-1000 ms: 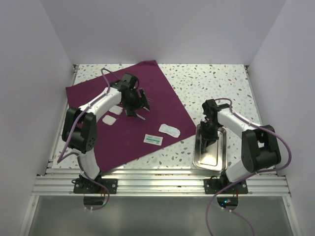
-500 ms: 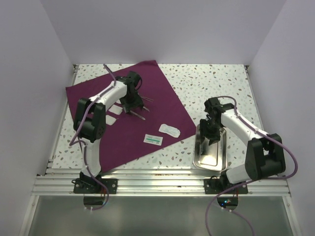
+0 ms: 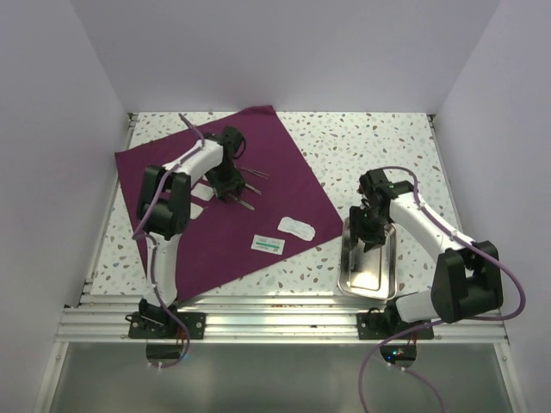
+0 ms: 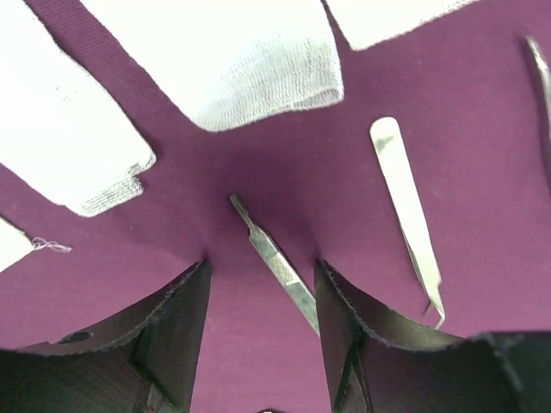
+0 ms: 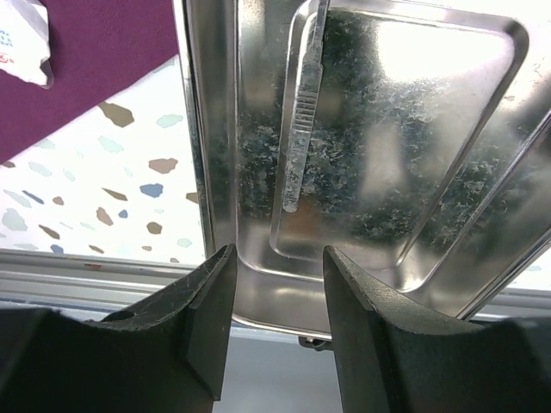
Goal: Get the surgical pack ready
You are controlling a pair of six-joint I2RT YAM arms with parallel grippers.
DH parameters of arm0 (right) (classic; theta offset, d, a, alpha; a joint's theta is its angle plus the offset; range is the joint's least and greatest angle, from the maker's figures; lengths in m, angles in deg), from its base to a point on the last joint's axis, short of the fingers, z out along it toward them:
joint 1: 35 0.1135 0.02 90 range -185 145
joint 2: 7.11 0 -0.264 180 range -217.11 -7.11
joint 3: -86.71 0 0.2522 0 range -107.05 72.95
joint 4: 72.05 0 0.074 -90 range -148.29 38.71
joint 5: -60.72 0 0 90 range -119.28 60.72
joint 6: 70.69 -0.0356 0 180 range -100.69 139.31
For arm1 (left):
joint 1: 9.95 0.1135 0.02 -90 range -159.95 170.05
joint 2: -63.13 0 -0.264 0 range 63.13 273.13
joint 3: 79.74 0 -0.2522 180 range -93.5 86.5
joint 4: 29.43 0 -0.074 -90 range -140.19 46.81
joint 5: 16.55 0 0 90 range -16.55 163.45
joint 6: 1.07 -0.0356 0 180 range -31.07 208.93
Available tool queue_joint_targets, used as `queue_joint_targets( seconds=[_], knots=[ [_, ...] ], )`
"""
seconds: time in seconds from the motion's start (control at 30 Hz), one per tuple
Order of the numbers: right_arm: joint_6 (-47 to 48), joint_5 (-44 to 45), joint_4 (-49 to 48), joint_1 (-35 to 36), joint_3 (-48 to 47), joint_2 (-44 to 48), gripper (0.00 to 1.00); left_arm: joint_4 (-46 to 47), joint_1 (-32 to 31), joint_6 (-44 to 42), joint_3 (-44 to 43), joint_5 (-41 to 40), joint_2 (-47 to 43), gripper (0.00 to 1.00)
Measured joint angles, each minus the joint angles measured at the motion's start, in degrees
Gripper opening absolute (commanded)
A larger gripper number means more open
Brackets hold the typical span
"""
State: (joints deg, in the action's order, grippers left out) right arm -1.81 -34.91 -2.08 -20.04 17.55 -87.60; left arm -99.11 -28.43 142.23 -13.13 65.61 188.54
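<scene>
The maroon cloth (image 3: 224,198) lies spread flat on the left of the table. On it are white gauze pads (image 4: 250,60), two small packets (image 3: 268,244) and thin metal instruments. My left gripper (image 4: 261,267) is open and low over the cloth, its jaws on either side of a scalpel handle (image 4: 280,271); tweezers (image 4: 409,206) lie just to the right. The steel tray (image 3: 368,267) sits off the cloth at the front right. My right gripper (image 5: 278,251) is open and empty over the tray, where one metal instrument (image 5: 303,112) lies inside.
The table is terrazzo (image 3: 370,146) with white walls on three sides and an aluminium rail (image 3: 275,323) along the near edge. The tray stands close to that rail. A third instrument (image 4: 542,86) lies at the right edge of the left wrist view.
The left arm's elbow has swung right and its gripper has turned and settled over the instruments. The right arm's elbow has shifted right, its gripper staying over the tray.
</scene>
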Motion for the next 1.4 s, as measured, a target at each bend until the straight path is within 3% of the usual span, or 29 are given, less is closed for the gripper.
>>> queue_joint_targets(
  seconds=[0.27, 0.4, 0.73, 0.93, 1.4],
  knots=[
    [0.7, -0.17, -0.04, 0.0, -0.74, 0.0, 0.47, -1.31, 0.33, 0.31, -2.82, -0.11, 2.38, 0.49],
    [0.85, -0.5, -0.11, 0.0, -0.87, -0.07, 0.47, -1.86, 0.46, 0.76, -3.26, -0.11, 2.71, 0.37],
    [0.92, -1.42, -0.22, 0.04, -1.97, -0.48, 0.47, -2.32, 0.48, 0.66, -3.67, -0.13, 2.97, 0.2],
    [1.31, -1.44, -0.44, 0.17, -3.32, -1.36, 0.47, -2.6, 0.52, 0.28, -3.65, -0.28, 2.95, 0.0],
    [2.19, -1.9, -0.5, 2.21, -6.78, -3.21, 0.47, -0.35, 0.52, -0.63, -0.72, 0.11, 0.68, 0.0]
  ],
)
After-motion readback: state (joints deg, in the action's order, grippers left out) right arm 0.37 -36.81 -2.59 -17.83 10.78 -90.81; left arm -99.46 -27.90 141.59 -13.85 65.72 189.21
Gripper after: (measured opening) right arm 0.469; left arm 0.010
